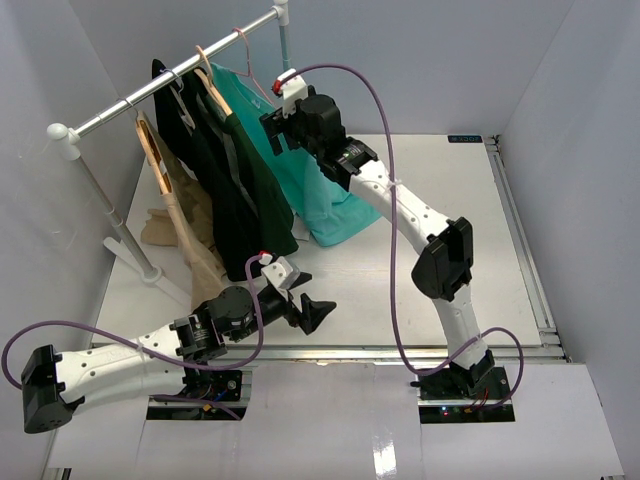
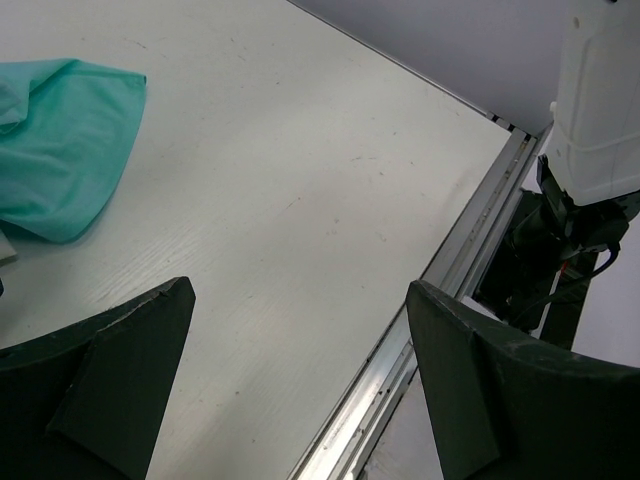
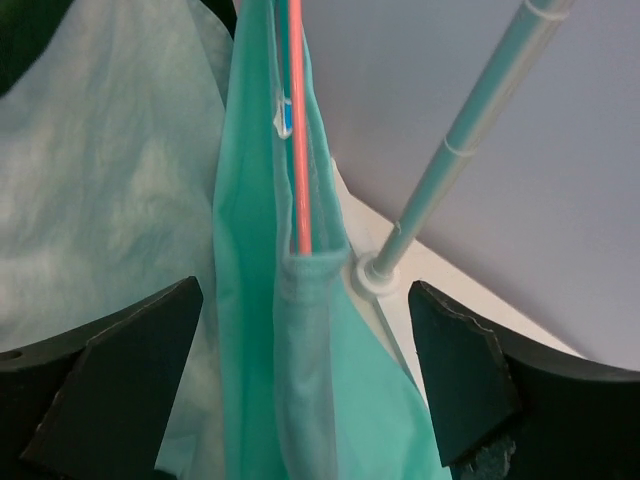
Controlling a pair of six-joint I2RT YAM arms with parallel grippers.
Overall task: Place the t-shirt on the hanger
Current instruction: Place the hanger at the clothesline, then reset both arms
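Beside the t-shirt [image 1: 330,212], a dark garment [image 1: 240,190] shares the rail [image 1: 105,111].

This is a robot lab test cell, not a home or a shop. Plain pale walls [image 1: 560,90] box in a white bench [image 1: 450,200] on its left, far and right sides. Two white-and-black machine arms, the left arm [image 1: 120,365] and the right arm [image 1: 440,255], are bolted at the near edge. Their bases [image 1: 455,385] show bare wiring. Loose purple cables [image 1: 385,150] loop from the bases up to the wrists. Metal rails [image 1: 525,260] run along the right and near edges. The only domestic things are a small rack [image 1: 100,117] at the far left corner and what hangs on it, a t-shirt [image 1: 320,190] and other clothes [image 1: 235,190].
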